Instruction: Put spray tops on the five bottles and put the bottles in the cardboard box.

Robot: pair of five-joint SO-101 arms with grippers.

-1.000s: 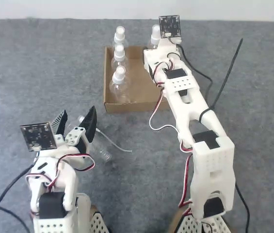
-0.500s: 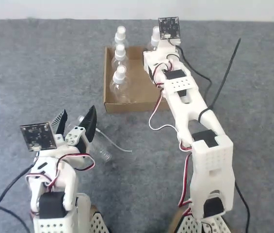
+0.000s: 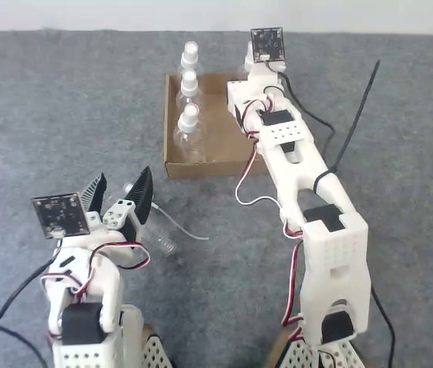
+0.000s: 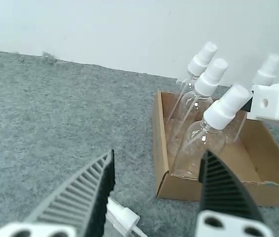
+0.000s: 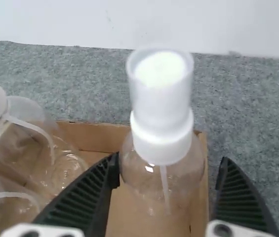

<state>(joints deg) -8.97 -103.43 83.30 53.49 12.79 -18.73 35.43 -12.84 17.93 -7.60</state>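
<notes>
The cardboard box [image 3: 214, 146] lies at the far middle of the table. Three capped spray bottles [image 3: 188, 126] stand in a row along its left wall, also in the left wrist view [image 4: 203, 133]. A fourth capped bottle [image 5: 161, 113] stands upright in the box's far right corner. My right gripper [image 5: 169, 163] is open around it, with a gap at one jaw. The fifth bottle [image 3: 153, 228] lies on its side on the carpet. My left gripper [image 3: 124, 176] hangs open just above that bottle, whose spray top [image 4: 123, 216] sits between the jaws.
The right arm [image 3: 293, 153] stretches over the box's right side and hides part of it. A black cable [image 3: 354, 123] runs along the carpet right of that arm. Grey carpet [image 3: 63, 107] spreads left of the box.
The right wrist has shifted slightly, so the fourth bottle's top is more hidden beside its camera in the high view. The left arm has not moved.
</notes>
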